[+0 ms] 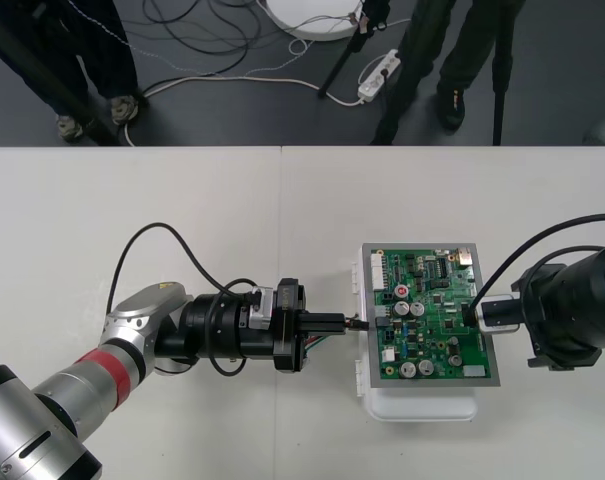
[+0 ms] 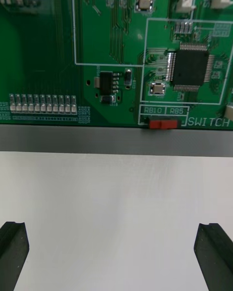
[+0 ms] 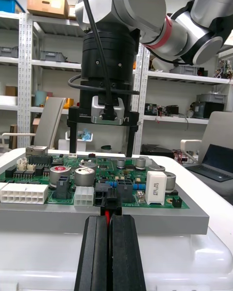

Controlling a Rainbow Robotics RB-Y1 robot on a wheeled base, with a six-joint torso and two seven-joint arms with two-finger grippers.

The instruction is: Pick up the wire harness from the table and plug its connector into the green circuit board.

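The green circuit board [image 1: 432, 310] sits on its white base [image 1: 422, 408] right of the table's middle. My left gripper [image 1: 354, 323] reaches in level from the left and meets the board's left edge. In the left wrist view the left gripper [image 3: 108, 219] is shut on the harness; a red wire [image 3: 104, 214] shows between the fingers. The black plug [image 3: 110, 200] stands against a black connector at the board's edge; I cannot tell whether it is seated. Some wires [image 1: 322, 343] trail under the gripper. My right gripper [image 1: 470, 316] hangs open over the board's right edge, fingers [image 2: 14, 245] wide apart with nothing between them.
From the left wrist, the right gripper [image 3: 101, 136] stands upright over the board's far edge. A white multi-pin connector [image 3: 24, 192] and tall capacitors [image 3: 87, 176] crowd the board beside the plug. Bare table [image 1: 132, 200] lies to the left and front.
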